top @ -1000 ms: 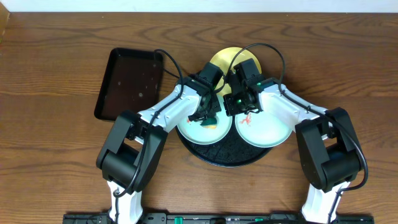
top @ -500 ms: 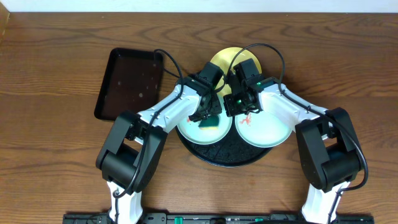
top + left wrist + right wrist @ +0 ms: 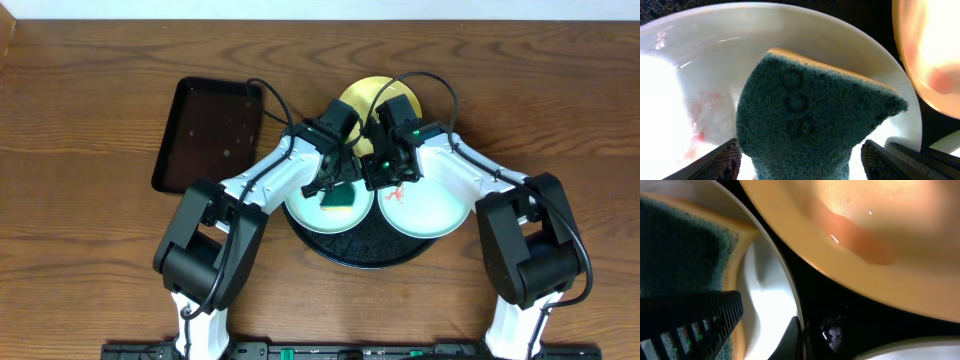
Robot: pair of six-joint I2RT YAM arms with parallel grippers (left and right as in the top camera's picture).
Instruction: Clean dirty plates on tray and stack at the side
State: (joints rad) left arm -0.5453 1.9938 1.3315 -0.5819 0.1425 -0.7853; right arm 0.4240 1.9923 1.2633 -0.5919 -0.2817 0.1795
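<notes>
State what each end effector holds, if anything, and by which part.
Right end effector: shut, apparently pinching the mint plate by its rim. Left end effector: open, its fingers flanking the sponge lying on that plate, holding nothing.

3 smeared plates point(image 3: 432, 205), flat on blk tray point(image 3: 362, 246)

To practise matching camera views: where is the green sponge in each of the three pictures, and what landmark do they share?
Overhead: sponge at centre, on the left mint plate.
Left wrist: sponge fills the lower middle.
Right wrist: sponge at the left edge.
Shared landmark: yellow plate, top centre overhead, upper right in both wrist views.
</notes>
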